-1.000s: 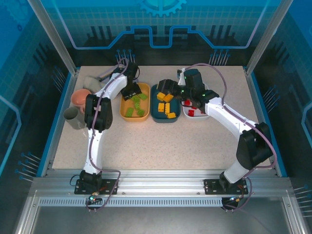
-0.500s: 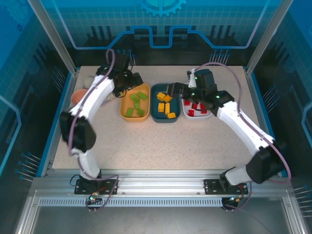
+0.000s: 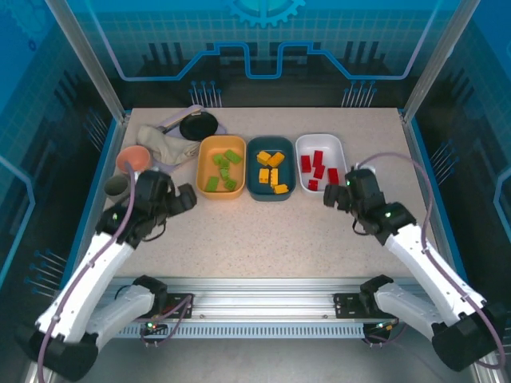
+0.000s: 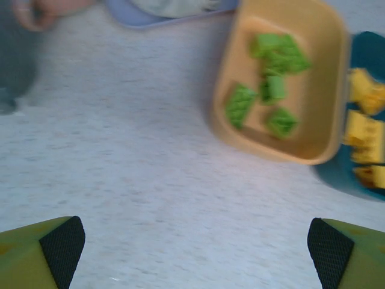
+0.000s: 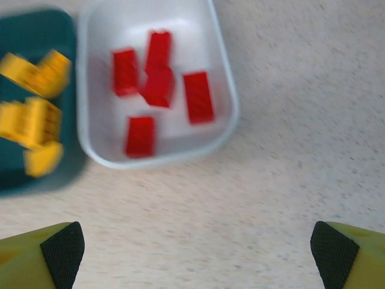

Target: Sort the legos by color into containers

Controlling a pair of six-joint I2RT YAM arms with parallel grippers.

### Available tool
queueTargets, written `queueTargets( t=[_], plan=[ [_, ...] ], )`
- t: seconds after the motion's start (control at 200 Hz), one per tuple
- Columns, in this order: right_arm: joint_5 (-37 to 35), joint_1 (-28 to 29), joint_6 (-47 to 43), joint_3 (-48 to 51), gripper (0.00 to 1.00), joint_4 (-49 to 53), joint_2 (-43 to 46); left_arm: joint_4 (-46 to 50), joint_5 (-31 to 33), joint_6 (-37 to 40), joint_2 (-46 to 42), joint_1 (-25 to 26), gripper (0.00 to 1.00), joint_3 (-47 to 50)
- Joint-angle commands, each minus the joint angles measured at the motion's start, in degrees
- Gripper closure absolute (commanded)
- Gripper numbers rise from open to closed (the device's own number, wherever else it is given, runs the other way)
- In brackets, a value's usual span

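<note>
Three trays stand in a row at the back. Several green legos (image 3: 223,169) (image 4: 271,90) lie in the orange-yellow tray (image 3: 209,155) (image 4: 337,90). The dark teal tray (image 3: 259,187) (image 4: 337,174) (image 5: 36,24) holds several yellow-orange legos (image 3: 273,171) (image 4: 364,129) (image 5: 30,120). Several red legos (image 3: 318,167) (image 5: 159,84) rest in the white tray (image 3: 335,152) (image 5: 102,36). My left gripper (image 3: 185,199) (image 4: 195,253) hangs open over bare table, near-left of the orange-yellow tray. Just in front of the white tray, my right gripper (image 3: 334,197) (image 5: 198,253) is open and holds nothing.
A small black pan (image 3: 200,126) and a crumpled cloth (image 3: 164,144) lie at the back left. A pink cup (image 3: 134,158) and a grey cup (image 3: 116,186) stand by the left wall. Bare tabletop (image 3: 263,235) stretches in front of the trays.
Both arms have drawn back from over the trays toward the near side of the table. The left one came from the back left, the right one from above the teal and white trays.
</note>
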State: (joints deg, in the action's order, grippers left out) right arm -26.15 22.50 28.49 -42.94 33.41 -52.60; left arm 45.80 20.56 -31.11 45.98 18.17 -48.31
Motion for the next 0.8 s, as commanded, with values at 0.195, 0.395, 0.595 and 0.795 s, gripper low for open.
queueTargets(
  t=[0.195,0.395,0.595,0.795],
  plan=[
    [-3.7,-3.6,-18.9,8.8,0.0,-28.8,-10.7,-33.1,10.6,25.1,-5.1,-5.6,0.01,23.1],
    [-0.3,-5.8,-25.3,6.3,0.0,-38.1,-20.9,-50.1,5.5,23.4,12.2,-11.2,0.01,23.5],
    [6.8,-12.2,-25.9,11.6,0.0,-55.4,-26.7,-63.5,1.3,24.3,29.6,-15.0,0.01,19.8],
    [14.0,-16.6,-28.6,10.7,0.0,-62.9,-32.0,-71.9,-4.4,25.0,37.1,-18.6,0.01,16.4]
  ],
)
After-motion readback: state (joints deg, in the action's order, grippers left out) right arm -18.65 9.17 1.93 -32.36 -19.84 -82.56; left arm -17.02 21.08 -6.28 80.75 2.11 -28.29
